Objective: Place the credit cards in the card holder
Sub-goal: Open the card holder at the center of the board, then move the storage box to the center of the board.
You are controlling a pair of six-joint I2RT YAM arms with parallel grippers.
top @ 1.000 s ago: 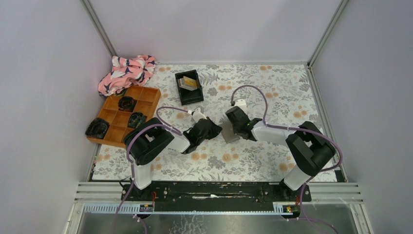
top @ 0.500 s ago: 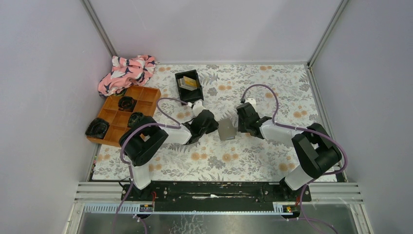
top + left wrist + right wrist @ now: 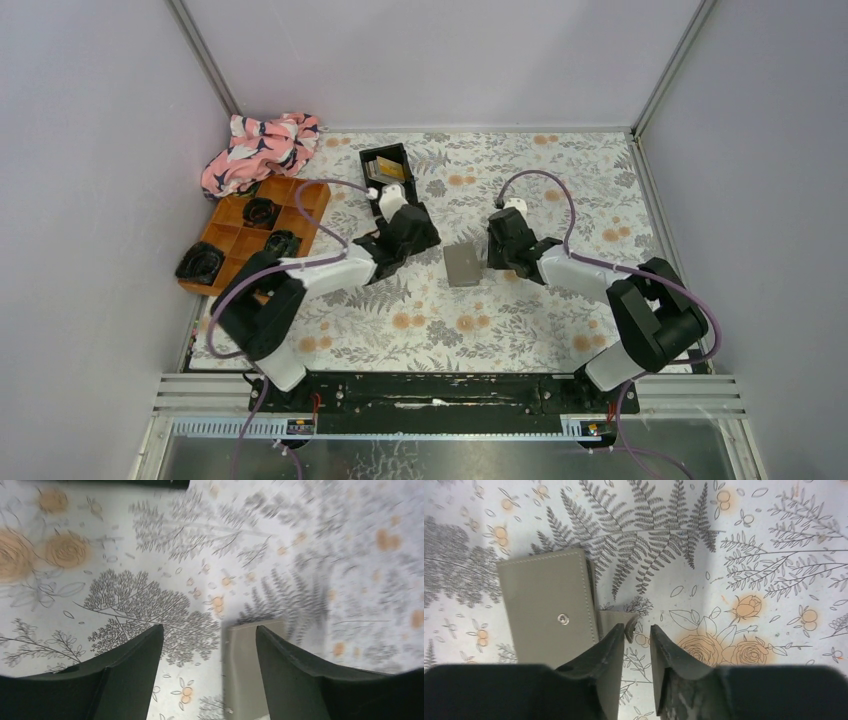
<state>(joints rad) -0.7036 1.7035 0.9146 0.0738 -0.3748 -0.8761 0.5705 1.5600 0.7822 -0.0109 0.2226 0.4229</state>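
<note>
While the holder lies flat and grey side up on the floral cloth at mid-table, its snap showing and a small flap sticking out on the right arm's side, you have a gripper on either side of it. Your right gripper hangs just beside the flap, fingers parted only a little, with bare cloth in the gap and nothing gripped; the flap's corner sits at one fingertip. Your left gripper stands wide open over the cloth, holding nothing, the holder's edge low by one finger in its blurred wrist view. The cards lie in the black tray at the far side, just beyond the left gripper. Farther left sit an orange tray and a pink rag
</note>
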